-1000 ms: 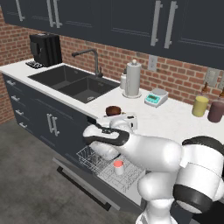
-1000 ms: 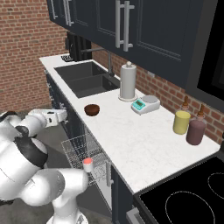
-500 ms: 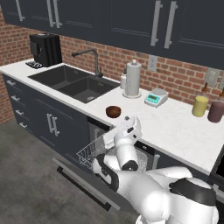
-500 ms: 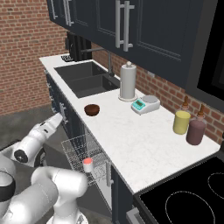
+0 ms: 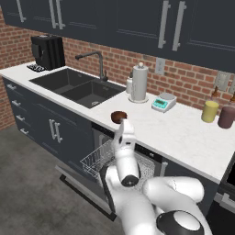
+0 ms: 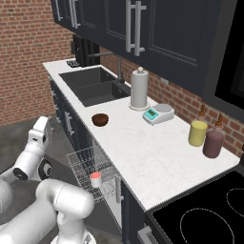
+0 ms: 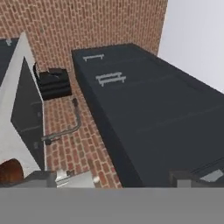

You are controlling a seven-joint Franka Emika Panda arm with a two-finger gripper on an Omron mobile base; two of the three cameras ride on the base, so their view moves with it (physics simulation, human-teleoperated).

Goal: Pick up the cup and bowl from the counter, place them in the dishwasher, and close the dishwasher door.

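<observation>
Here, taking the sink (image 5: 75, 87) as the landmark: the black coffee machine (image 5: 47, 51) stands on the counter (image 5: 183, 133) just left of the sink and behind its far corner, and the curved faucet (image 5: 94, 59) rises behind the basin.

To the right of the sink, near the counter's front edge, sits the bowl (image 5: 119, 116), upright with its opening facing up. Further right of the sink and back towards the brick wall stands an upright paper towel roll (image 5: 139, 82), then a small kitchen scale (image 5: 164, 102), then, well away from the sink, a yellow bottle (image 5: 210, 111) and a maroon bottle (image 5: 226, 116) side by side.

Below the counter, right of the sink cabinet, the dishwasher (image 6: 102, 178) is open: its white wire rack (image 6: 86, 164) is pulled out, long axis running out from the cabinet front. The cup (image 6: 96, 179) stands upright in that rack, red-pink inside facing up. The dishwasher door (image 5: 80, 183) hangs dropped down flat beneath the rack, its bar handle along the outer edge.

The gripper (image 5: 124, 131) is raised in front of the counter just right of the sink, close to the bowl in the left base view, pointing upwards; its jaws stand wide apart with nothing between them.
</observation>
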